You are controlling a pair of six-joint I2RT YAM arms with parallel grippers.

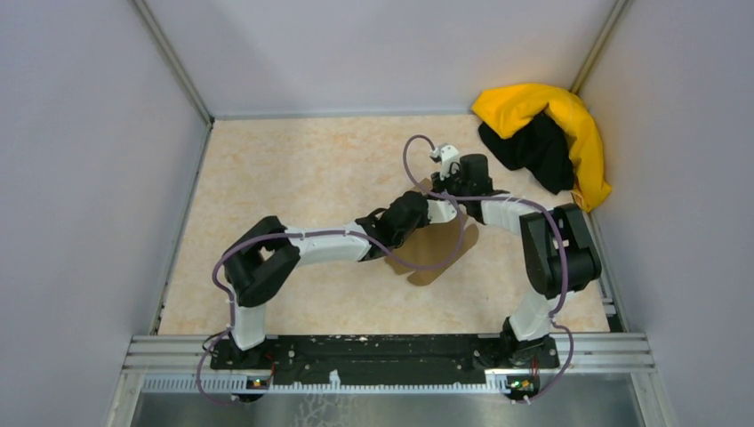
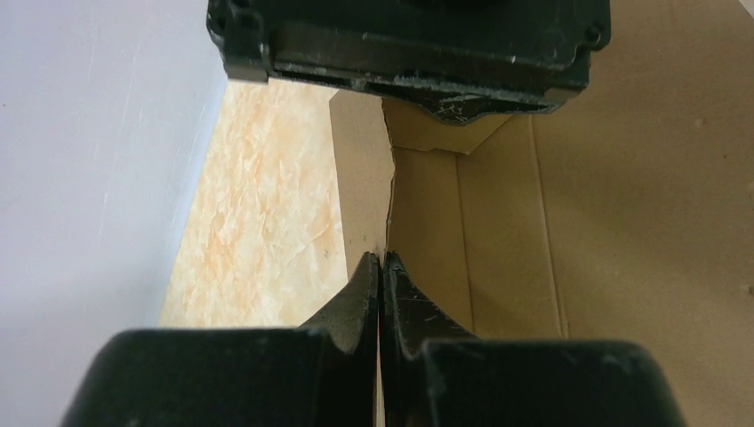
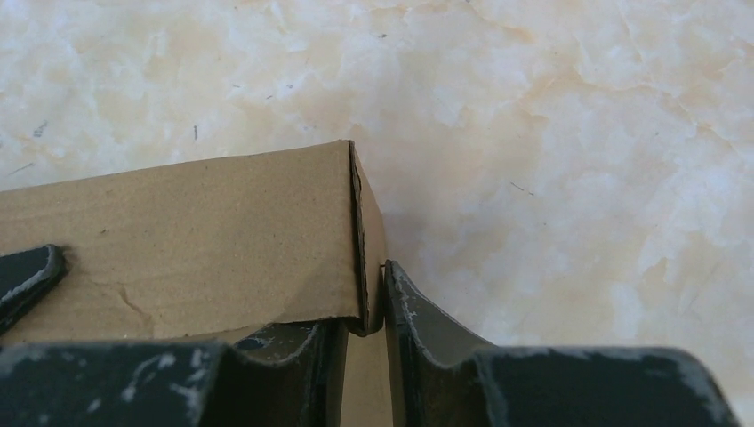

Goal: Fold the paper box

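The paper box (image 1: 436,253) is brown cardboard lying mid-table under both wrists, partly hidden by them. My left gripper (image 1: 402,221) reaches in from the left. In the left wrist view its gripper (image 2: 382,260) is shut on the thin upright edge of a box wall (image 2: 364,178), with the box's inner panels (image 2: 622,222) to the right. My right gripper (image 1: 449,187) comes from the right. In the right wrist view its gripper (image 3: 366,298) straddles the box's corner wall (image 3: 373,231), one finger under the top flap (image 3: 196,231), the other outside, closed on the wall.
A yellow-and-black cloth heap (image 1: 547,133) lies in the back right corner. Grey walls (image 1: 89,178) enclose the marbled tabletop (image 1: 302,169) on three sides. The right arm's black body (image 2: 409,44) hangs just beyond the left fingers.
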